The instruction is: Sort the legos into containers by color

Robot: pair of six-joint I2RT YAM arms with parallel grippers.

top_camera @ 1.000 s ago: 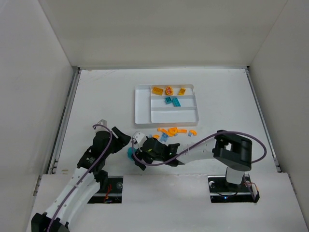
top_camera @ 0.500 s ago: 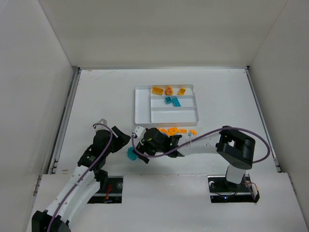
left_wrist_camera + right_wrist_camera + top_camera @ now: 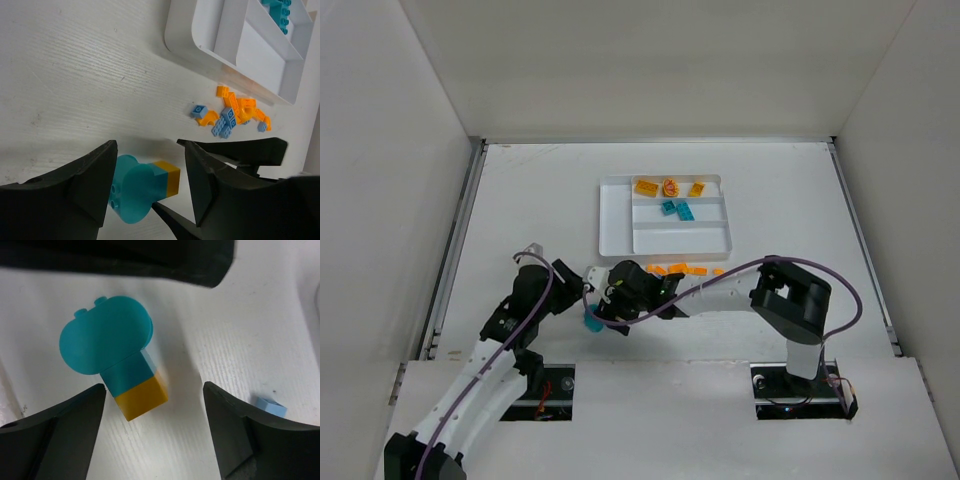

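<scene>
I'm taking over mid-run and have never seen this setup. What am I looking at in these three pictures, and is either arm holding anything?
A left arm and a right arm are bolted at the near edge of the table. The wide picture looks down from above and behind them; the other two come from a camera on each wrist. On the table is a white divided tray holding orange bricks and teal bricks, with a loose brick pile just nearer the arms. Both arms meet over a teal-and-yellow piece lying on the table. The left hand and right hand each straddle it with fingers open; neither appears to grip it.
</scene>
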